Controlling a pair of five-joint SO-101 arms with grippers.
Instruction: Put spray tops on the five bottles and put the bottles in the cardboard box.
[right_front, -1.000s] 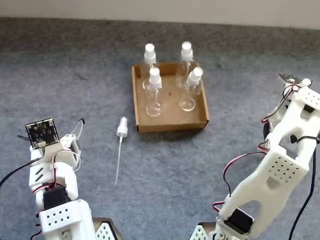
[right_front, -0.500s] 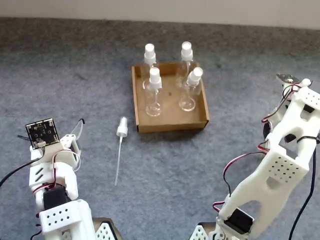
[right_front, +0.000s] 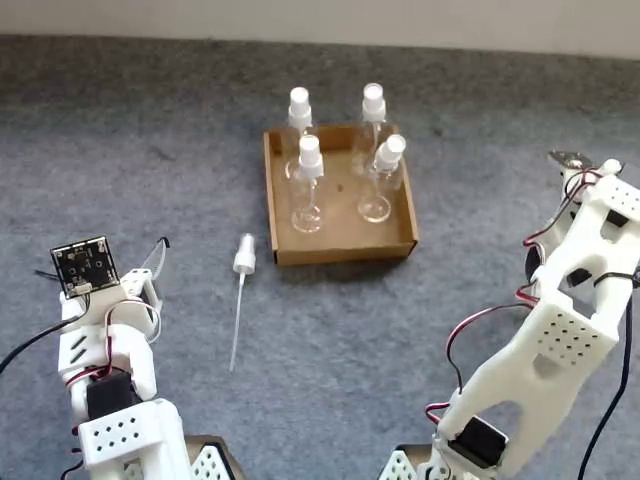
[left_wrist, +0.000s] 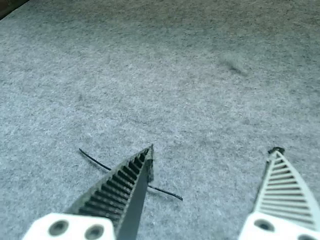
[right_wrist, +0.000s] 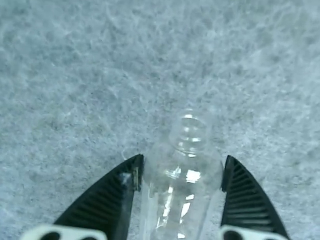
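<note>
We have the cardboard box (right_front: 340, 248) sitting toward the far edge of the desk (right_front: 450, 300), about midway along it. The four capped bottles (right_front: 307, 190) stand inside it, two by the box's far wall and two nearer us. The one closest to the box's right wall is leaning, while the others look upright.

Over by the box's near-left corner, just outside it, the loose spray top (right_front: 244, 256) lies flat on the desk. Its thin tube trails back toward the near edge.

At the right edge we find the right arm (right_front: 570, 310) lowered. In its wrist view the right gripper (right_wrist: 182, 158) is closing around the bare bottle (right_wrist: 182, 180), with one black finger at each side of the clear body. The neck is open with no top on it and points away from the gripper over the grey surface.

Down at the near-left corner the left arm (right_front: 105, 330) sits low. The left gripper (left_wrist: 212, 149) has its fingers spread wide apart with nothing between them. We see a thin black strand (left_wrist: 95, 158) lying on the desk beneath it.
</note>
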